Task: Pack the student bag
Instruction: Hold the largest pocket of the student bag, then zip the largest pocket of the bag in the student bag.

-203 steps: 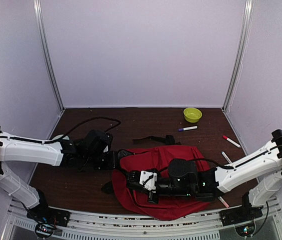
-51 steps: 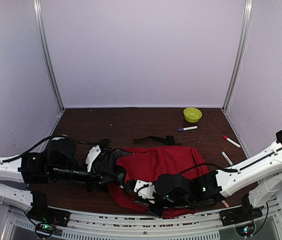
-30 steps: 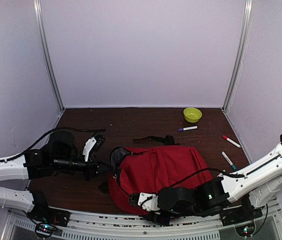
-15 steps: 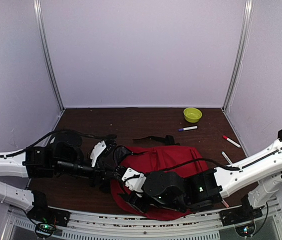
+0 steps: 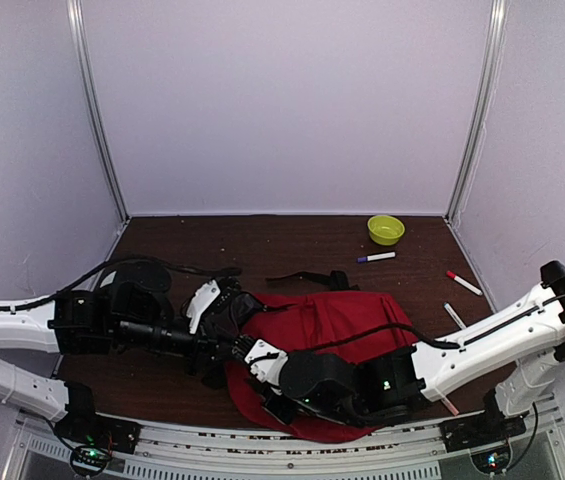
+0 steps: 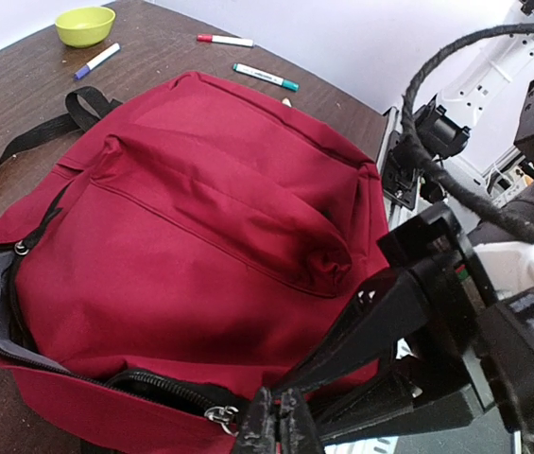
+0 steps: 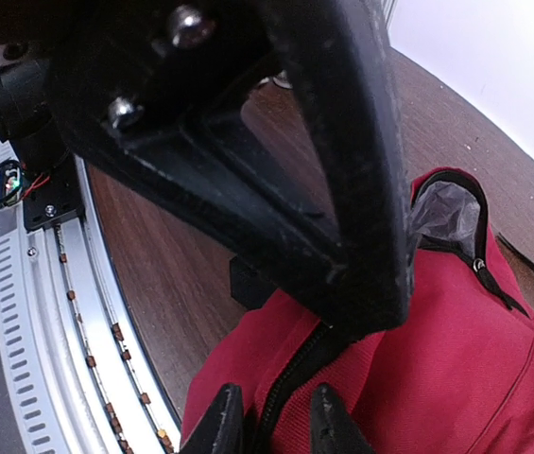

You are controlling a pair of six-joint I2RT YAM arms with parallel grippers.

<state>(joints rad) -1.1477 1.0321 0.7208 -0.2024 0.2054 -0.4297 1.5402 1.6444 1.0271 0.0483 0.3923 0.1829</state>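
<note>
The student bag (image 5: 334, 322) was seen lying flat on the table (image 5: 262, 245) towards its near edge, between the two arms (its open end, with grey lining exposed, was turned toward the left arm). The left gripper (image 6: 274, 427) was closed tight just beside a metal zipper pull (image 6: 215, 414). The right gripper (image 7: 276, 421) was set astride the black zipper (image 7: 295, 378), fingers narrowly apart. Whether the seam was actually clamped could not be told.

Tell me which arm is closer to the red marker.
Right. The right arm runs along the table's near right side, not far from the red marker; the left arm reaches in from the far left, with the student bag between them.
</note>
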